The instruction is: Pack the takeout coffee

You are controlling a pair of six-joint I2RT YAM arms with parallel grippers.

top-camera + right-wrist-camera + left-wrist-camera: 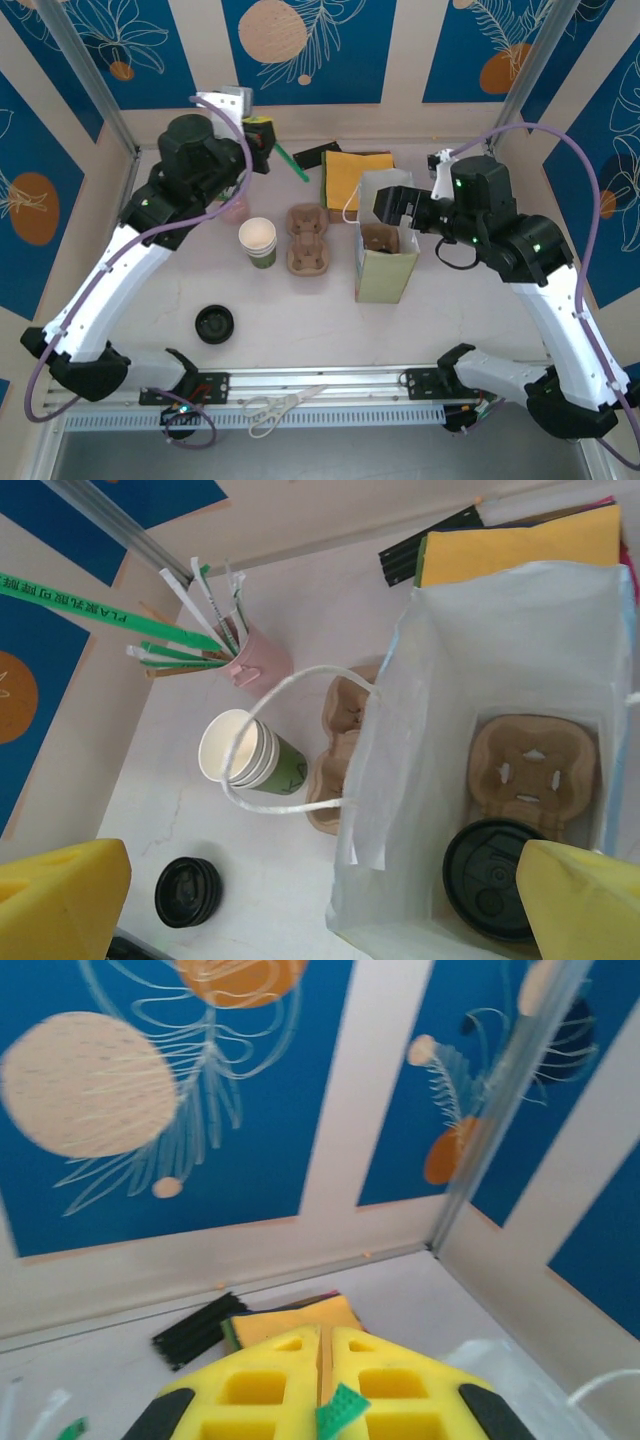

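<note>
Black-lidded takeout coffee cup (495, 880) sits inside a white paper bag (420, 700), below the spread fingers of the right gripper (320, 905); left gripper (325, 1345) clenches a green straw (343, 1412)

The left arm (110, 270) reaches up and forward from its base, its wrist raised toward the back of the surface. The left pincer (322, 1345) is pressed together, pinching a green straw (290, 163). The right arm (560, 300) bends inward, wrist pointing left and slanting down. The right pincer (320, 910) is spread wide, its yellow fingers (60, 900) well apart.
</note>
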